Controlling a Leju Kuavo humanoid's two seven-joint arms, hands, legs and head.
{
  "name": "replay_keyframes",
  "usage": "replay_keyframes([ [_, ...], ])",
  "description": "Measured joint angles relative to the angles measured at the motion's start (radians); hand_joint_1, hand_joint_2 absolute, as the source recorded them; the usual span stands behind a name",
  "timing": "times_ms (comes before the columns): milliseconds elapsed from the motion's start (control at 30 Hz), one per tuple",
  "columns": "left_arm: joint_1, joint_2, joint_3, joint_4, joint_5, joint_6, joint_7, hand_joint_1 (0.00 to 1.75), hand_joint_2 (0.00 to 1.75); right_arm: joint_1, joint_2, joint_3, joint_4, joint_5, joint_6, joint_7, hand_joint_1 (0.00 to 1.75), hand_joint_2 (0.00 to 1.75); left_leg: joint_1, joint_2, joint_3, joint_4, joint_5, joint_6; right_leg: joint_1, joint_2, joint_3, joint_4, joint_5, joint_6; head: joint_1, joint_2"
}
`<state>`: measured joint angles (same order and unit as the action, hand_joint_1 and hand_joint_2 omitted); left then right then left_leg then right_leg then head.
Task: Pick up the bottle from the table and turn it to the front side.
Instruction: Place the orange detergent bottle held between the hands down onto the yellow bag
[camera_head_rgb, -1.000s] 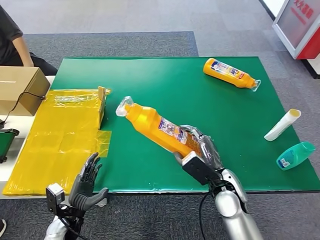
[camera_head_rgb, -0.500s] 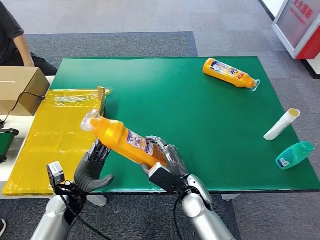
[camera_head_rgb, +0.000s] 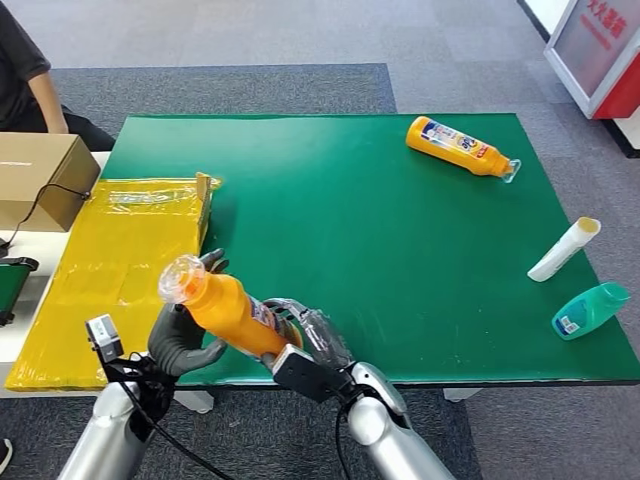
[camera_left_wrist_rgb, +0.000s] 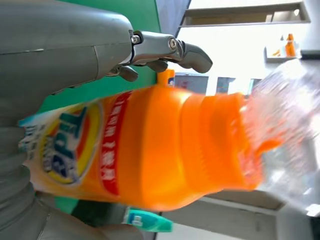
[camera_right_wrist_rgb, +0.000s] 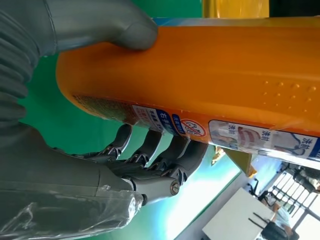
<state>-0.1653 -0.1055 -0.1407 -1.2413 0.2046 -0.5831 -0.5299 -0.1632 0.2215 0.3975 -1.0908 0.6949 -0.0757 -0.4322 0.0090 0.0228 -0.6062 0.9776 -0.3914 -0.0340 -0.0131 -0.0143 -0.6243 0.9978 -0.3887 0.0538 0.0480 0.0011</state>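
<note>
orange bottle (camera_head_rgb: 226, 310) is up off the table, and your right hand (camera_head_rgb: 306, 335) has it clamped around the lower body, thumb on one side and fingers (camera_right_wrist_rgb: 166, 155) wrapped under the label side, which you can see in the right wrist view. the bottle tilts away from that hand toward your left, with its clear cap (camera_head_rgb: 180, 278) at the far upper end, right above your left hand (camera_head_rgb: 181, 335). that left hand is cupped under the neck end with the fingers spread apart; the left wrist view shows the bottle lying between thumb and fingers (camera_left_wrist_rgb: 170, 50), but you can't tell whether it's actually gripping or just sitting there.

past both hands you've got the green table (camera_head_rgb: 362, 200), and off to the left hand's side a yellow plastic sheet (camera_head_rgb: 113, 260) with a cardboard box (camera_head_rgb: 38, 175) beyond it. out past the right hand, well apart from it, a teal bottle (camera_head_rgb: 590, 310) and a white tube (camera_head_rgb: 564, 248) lie near the table edge. furthest out, a second orange bottle (camera_head_rgb: 460, 146) lies on its side. a person (camera_head_rgb: 26, 75) sits behind the box.
</note>
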Motion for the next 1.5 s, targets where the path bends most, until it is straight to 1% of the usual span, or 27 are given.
replay_keyframes([
  [133, -0.001, -0.031, 0.031, 0.000, 0.028, 0.017, 0.030, 0.02, 1.75, 0.012, 0.000, 0.014, 0.005, -0.005, 0.007, 0.002, 1.75, 1.75, 0.000, 0.000, 0.000, 0.000, 0.000, 0.000, 0.000, 0.000, 0.000, 0.000, 0.000, 0.000, 0.000, 0.000],
  [200, -0.001, -0.051, 0.048, -0.001, 0.023, 0.031, 0.055, 0.87, 1.75, 0.014, 0.000, 0.015, 0.006, -0.008, 0.008, 0.003, 1.68, 1.75, 0.000, 0.000, 0.000, 0.000, 0.000, 0.000, 0.000, 0.000, 0.000, 0.000, 0.000, 0.000, 0.000, 0.000],
  [233, -0.002, -0.057, 0.052, -0.001, 0.012, 0.036, 0.060, 1.30, 1.75, 0.015, 0.000, 0.015, 0.006, -0.009, 0.008, 0.003, 1.48, 1.75, 0.000, 0.000, 0.000, 0.000, 0.000, 0.000, 0.000, 0.000, 0.000, 0.000, 0.000, 0.000, 0.000, 0.000],
  [267, -0.002, -0.061, 0.053, -0.001, -0.002, 0.040, 0.062, 1.72, 1.75, 0.016, 0.000, 0.015, 0.006, -0.010, 0.008, 0.004, 1.14, 1.75, 0.000, 0.000, 0.000, 0.000, 0.000, 0.000, 0.000, 0.000, 0.000, 0.000, 0.000, 0.000, 0.000, 0.000],
  [300, -0.003, -0.062, 0.053, 0.000, -0.019, 0.045, 0.062, 1.75, 1.75, 0.017, 0.000, 0.015, 0.006, -0.012, 0.009, 0.004, 0.82, 1.75, 0.000, 0.000, 0.000, 0.000, 0.000, 0.000, 0.000, 0.000, 0.000, 0.000, 0.000, 0.000, 0.000, 0.000],
  [333, -0.003, -0.063, 0.051, 0.001, -0.036, 0.049, 0.059, 1.75, 1.75, 0.019, 0.000, 0.015, 0.006, -0.013, 0.009, 0.004, 0.44, 1.75, 0.000, 0.000, 0.000, 0.000, 0.000, 0.000, 0.000, 0.000, 0.000, 0.000, 0.000, 0.000, 0.000, 0.000],
  [367, -0.003, -0.063, 0.049, 0.003, -0.054, 0.054, 0.056, 1.75, 1.75, 0.020, 0.000, 0.014, 0.006, -0.014, 0.009, 0.004, 0.20, 1.75, 0.000, 0.000, 0.000, 0.000, 0.000, 0.000, 0.000, 0.000, 0.000, 0.000, 0.000, 0.000, 0.000, 0.000],
  [433, -0.003, -0.062, 0.043, 0.008, -0.086, 0.064, 0.051, 1.75, 1.75, 0.021, 0.000, 0.017, 0.006, -0.015, 0.011, 0.001, 0.01, 1.75, 0.000, 0.000, 0.000, 0.000, 0.000, 0.000, 0.000, 0.000, 0.000, 0.000, 0.000, 0.000, 0.000, 0.000],
  [567, -0.002, -0.059, 0.027, 0.015, -0.133, 0.089, 0.043, 1.75, 1.75, 0.023, 0.002, 0.023, 0.006, -0.016, 0.012, -0.004, 0.00, 1.75, 0.000, 0.000, 0.000, 0.000, 0.000, 0.000, 0.000, 0.000, 0.000, 0.000, 0.000, 0.000, 0.000, 0.000],
  [667, -0.006, -0.055, 0.012, 0.014, -0.183, 0.130, 0.036, 1.75, 1.75, 0.024, 0.002, 0.023, 0.001, -0.018, 0.010, -0.006, 0.00, 1.75, 0.000, 0.000, 0.000, 0.000, 0.000, 0.000, 0.000, 0.000, 0.000, 0.000, 0.000, 0.000, 0.000, 0.000],
  [733, -0.008, -0.052, 0.007, 0.006, -0.234, 0.182, 0.036, 1.75, 1.75, 0.028, 0.002, 0.022, -0.009, -0.019, 0.008, -0.005, 0.00, 1.75, 0.000, 0.000, 0.000, 0.000, 0.000, 0.000, 0.000, 0.000, 0.000, 0.000, 0.000, 0.000, 0.000, 0.000],
  [767, -0.008, -0.050, 0.006, -0.006, -0.281, 0.230, 0.037, 1.75, 1.75, 0.032, 0.002, 0.019, -0.017, -0.019, 0.005, -0.001, 0.00, 1.75, 0.000, 0.000, 0.000, 0.000, 0.000, 0.000, 0.000, 0.000, 0.000, 0.000, 0.000, 0.000, 0.000, 0.000],
  [833, -0.008, -0.049, 0.006, -0.061, -0.445, 0.364, 0.062, 1.75, 1.75, 0.047, 0.002, 0.007, -0.041, -0.018, 0.001, 0.012, 0.00, 1.75, 0.000, 0.000, 0.000, 0.000, 0.000, 0.000, 0.000, 0.000, 0.000, 0.000, 0.000, 0.000, 0.000, 0.000],
  [900, -0.009, -0.046, 0.007, -0.139, -0.648, 0.478, 0.118, 1.75, 1.75, 0.066, 0.000, -0.010, -0.074, -0.015, 0.002, 0.029, 0.00, 1.75, 0.000, 0.000, 0.000, 0.000, 0.000, 0.000, 0.000, 0.000, 0.000, 0.000, 0.000, 0.000, 0.000, 0.000],
  [1033, -0.027, -0.024, 0.007, -0.295, -1.080, 0.644, 0.232, 1.75, 1.75, 0.093, -0.001, -0.043, -0.129, -0.007, 0.015, 0.048, 0.00, 1.75, 0.000, 0.000, 0.000, 0.000, 0.000, -0.001, 0.000, 0.000, -0.001, 0.000, 0.001, -0.001, 0.000, 0.000],
  [1133, -0.063, 0.013, 0.005, -0.362, -1.301, 0.694, 0.292, 1.75, 1.75, 0.100, -0.001, -0.056, -0.146, -0.004, 0.023, 0.049, 0.00, 1.75, 0.000, 0.000, 0.000, 0.000, 0.000, -0.001, 0.000, 0.000, -0.001, 0.000, 0.001, -0.001, 0.000, 0.000],
  [1200, -0.089, 0.049, 0.000, -0.371, -1.404, 0.706, 0.317, 1.75, 1.75, 0.101, -0.001, -0.060, -0.149, -0.004, 0.029, 0.049, 0.00, 1.75, 0.000, 0.000, 0.000, 0.000, 0.000, -0.001, 0.000, 0.000, -0.001, 0.000, 0.001, -0.001, 0.000, 0.000],
  [1267, -0.116, 0.092, -0.010, -0.352, -1.483, 0.717, 0.333, 1.75, 1.75, 0.100, -0.001, -0.063, -0.148, -0.009, 0.033, 0.045, 0.00, 1.75, 0.000, 0.000, 0.000, 0.000, 0.001, -0.001, 0.000, 0.000, -0.001, 0.000, 0.001, -0.001, 0.000, 0.000],
  [1367, -0.160, 0.166, -0.035, -0.268, -1.539, 0.739, 0.331, 1.75, 1.75, 0.099, -0.001, -0.065, -0.145, -0.019, 0.038, 0.036, 0.00, 1.75, 0.000, 0.000, 0.000, 0.000, 0.001, -0.001, 0.000, 0.000, -0.001, 0.000, 0.001, -0.001, 0.000, 0.000],
  [1500, -0.195, 0.258, -0.077, -0.085, -1.547, 0.790, 0.297, 1.75, 1.75, 0.101, -0.001, -0.067, -0.136, -0.031, 0.044, 0.027, 0.00, 1.75, 0.000, 0.001, 0.000, 0.000, 0.002, -0.002, 0.000, 0.002, -0.002, 0.000, 0.001, -0.001, 0.000, 0.000],
])
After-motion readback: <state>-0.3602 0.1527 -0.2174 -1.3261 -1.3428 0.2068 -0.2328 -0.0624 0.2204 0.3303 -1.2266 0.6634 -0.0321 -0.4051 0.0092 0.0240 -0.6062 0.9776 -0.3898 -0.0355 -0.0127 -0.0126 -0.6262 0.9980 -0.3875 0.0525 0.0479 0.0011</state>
